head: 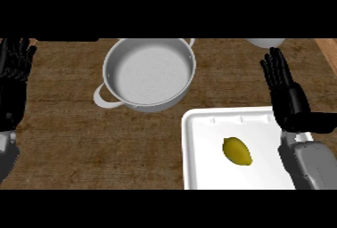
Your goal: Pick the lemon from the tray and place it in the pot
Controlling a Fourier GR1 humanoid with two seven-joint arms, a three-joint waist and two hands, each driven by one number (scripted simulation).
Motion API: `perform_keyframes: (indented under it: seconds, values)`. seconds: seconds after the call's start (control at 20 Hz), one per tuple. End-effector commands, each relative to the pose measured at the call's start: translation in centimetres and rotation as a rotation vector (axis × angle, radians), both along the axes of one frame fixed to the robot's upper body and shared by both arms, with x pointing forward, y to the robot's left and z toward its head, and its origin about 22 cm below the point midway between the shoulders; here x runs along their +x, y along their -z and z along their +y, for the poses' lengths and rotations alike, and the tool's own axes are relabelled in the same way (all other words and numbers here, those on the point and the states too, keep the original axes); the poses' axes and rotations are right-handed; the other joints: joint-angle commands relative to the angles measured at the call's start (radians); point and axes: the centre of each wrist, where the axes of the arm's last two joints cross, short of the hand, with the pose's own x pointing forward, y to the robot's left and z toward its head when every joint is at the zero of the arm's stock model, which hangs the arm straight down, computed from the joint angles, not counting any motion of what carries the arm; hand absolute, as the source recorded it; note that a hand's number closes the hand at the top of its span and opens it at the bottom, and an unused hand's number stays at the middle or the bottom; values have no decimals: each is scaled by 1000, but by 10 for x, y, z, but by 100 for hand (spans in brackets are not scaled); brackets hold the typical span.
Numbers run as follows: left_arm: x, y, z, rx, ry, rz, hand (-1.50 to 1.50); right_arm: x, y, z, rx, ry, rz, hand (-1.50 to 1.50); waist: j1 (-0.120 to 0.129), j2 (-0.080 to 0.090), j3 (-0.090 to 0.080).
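The lemon [237,151] lies alone inside the white tray [197,151] at the lower right of the frame, untouched. The grey pot [149,71] stands at the upper middle on the brown table [92,147], close to the tray's far left corner. The right robot hand [284,84] is open, fingers straight, over the tray's far right edge. The left robot hand [14,67] rests open at the left edge

Single head view, looking steeply down from above the wooden counter [99,142] at close range, with the forearms entering from the lower edge and the pot [149,71] and white tray [197,151] filling the frame.
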Motion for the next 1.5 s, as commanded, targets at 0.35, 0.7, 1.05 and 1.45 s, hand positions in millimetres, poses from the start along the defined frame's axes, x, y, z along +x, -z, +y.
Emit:
perform_keyframes:
  seconds: [0.35,0.7,1.05,1.45]
  values:
    - [-43,116,60,70,-296,635,0,-18,5,-13,-471,195,-58,150,-66,-22,-14]
    - [-50,126,57,60,-288,713,0,-111,47,60,-486,210,-157,-150,-35,-27,-9]
    - [-35,110,44,71,-300,716,0,-129,6,23,-874,229,28,-150,-37,-26,-13]
    - [-32,104,48,81,-273,687,0,-143,-54,34,-1184,159,307,-150,-9,-20,-13]
